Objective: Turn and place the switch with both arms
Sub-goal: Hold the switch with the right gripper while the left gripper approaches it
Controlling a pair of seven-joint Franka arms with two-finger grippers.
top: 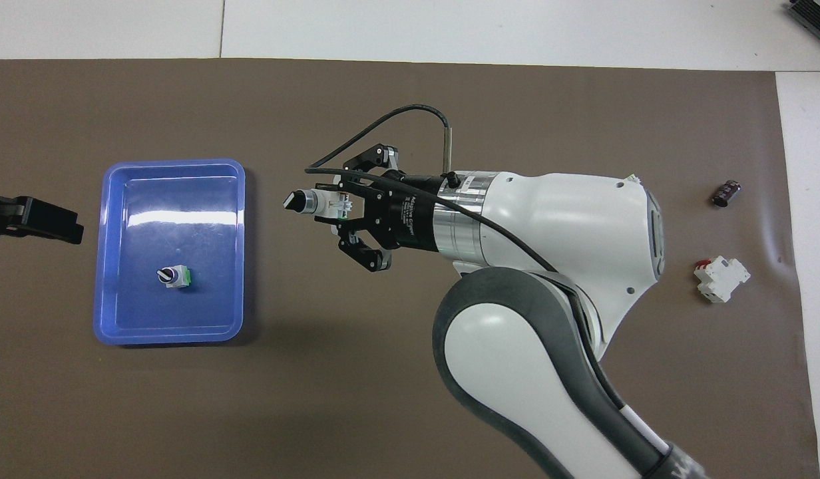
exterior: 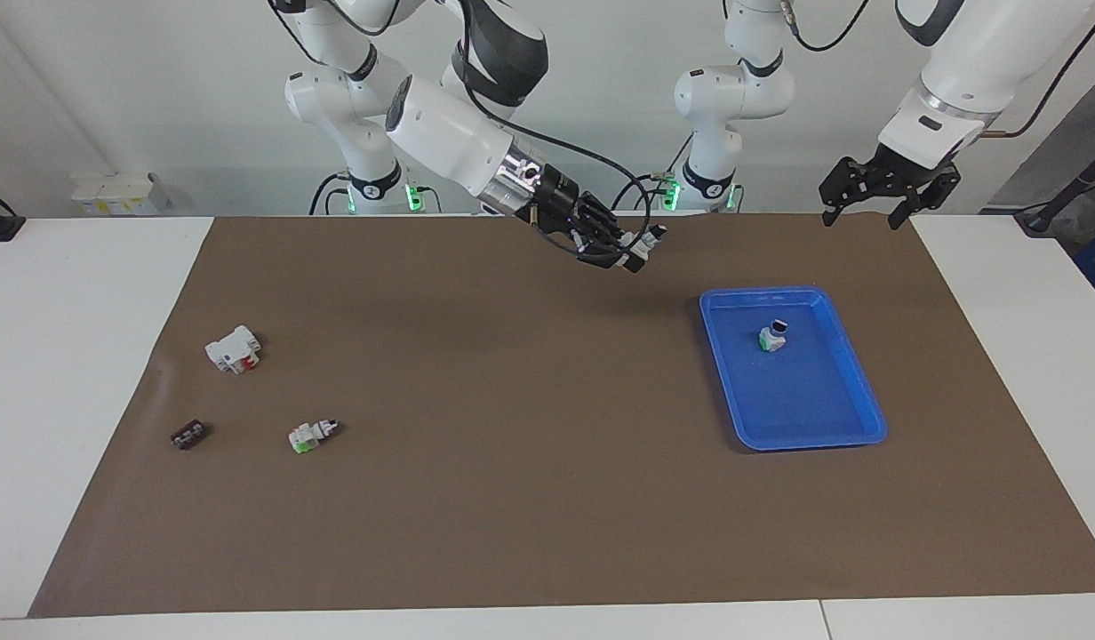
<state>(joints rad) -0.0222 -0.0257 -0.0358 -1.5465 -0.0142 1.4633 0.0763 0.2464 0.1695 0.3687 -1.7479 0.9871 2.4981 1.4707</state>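
I see a glossy blue plastic tray (exterior: pixel 854 427), a matt brown paper-like mat (exterior: pixel 512 498) with creases, and smooth white arm shells with a polished metal wrist ring (top: pixel 453 216).

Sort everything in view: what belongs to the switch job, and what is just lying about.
In the job:
- small white plastic switch with black knob tip, held in the air by the right gripper
- left gripper, waiting over the mat
- blue plastic tray

Lying about:
- green-based switch in the tray
- green-based switch on the mat
- white block with red part
- small dark cylinder
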